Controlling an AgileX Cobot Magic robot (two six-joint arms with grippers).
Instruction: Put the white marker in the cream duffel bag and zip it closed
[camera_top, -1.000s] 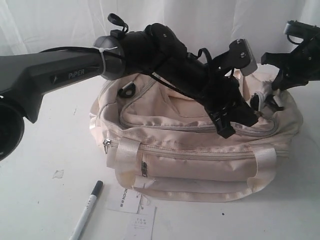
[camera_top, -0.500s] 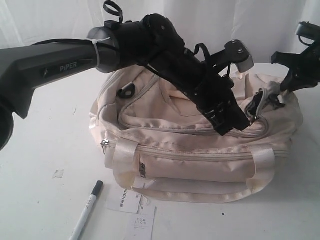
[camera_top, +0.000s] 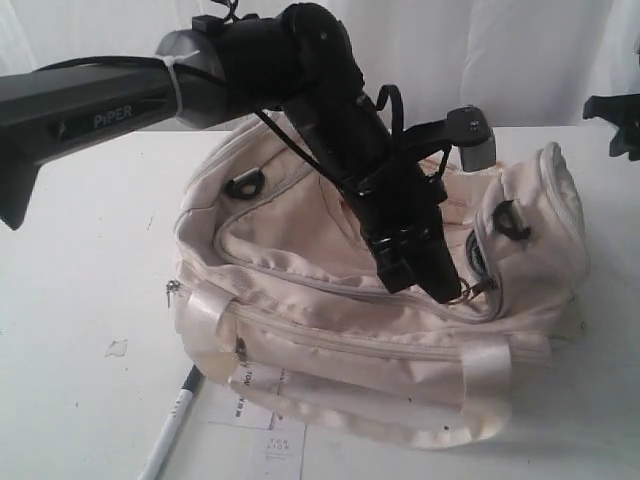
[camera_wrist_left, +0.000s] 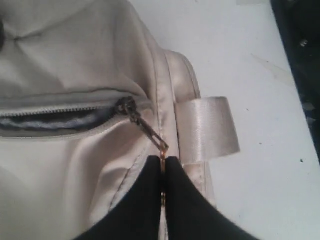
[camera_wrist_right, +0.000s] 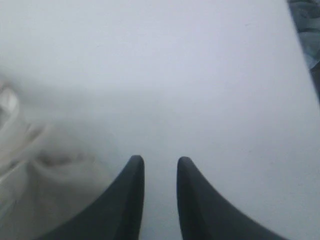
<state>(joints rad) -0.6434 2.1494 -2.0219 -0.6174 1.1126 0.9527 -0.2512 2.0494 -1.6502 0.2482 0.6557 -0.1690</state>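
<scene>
The cream duffel bag (camera_top: 330, 300) lies in the middle of the table, its top zipper partly open onto black lining (camera_wrist_left: 50, 120). My left gripper (camera_wrist_left: 163, 159) is shut on the zipper pull (camera_wrist_left: 152, 135), close to a strap handle (camera_wrist_left: 207, 127); in the exterior view this gripper (camera_top: 450, 288) reaches across the bag's top to its right end. The white marker (camera_top: 172, 420) lies on the table at the bag's front left corner, its cap end against the bag. My right gripper (camera_wrist_right: 160, 162) is open over bare table, holding nothing, and barely shows at the exterior view's right edge (camera_top: 615, 125).
White paper tags (camera_top: 275, 445) lie on the table under the bag's front edge, beside the marker. A small scrap (camera_top: 117, 347) sits on the white table (camera_top: 80, 300) to the left. A white curtain hangs behind.
The right gripper has let go of the bag's right end, opened and drawn back to the right. The left gripper stayed at about the same height, and the bag shifted left and forward onto the marker's cap.
</scene>
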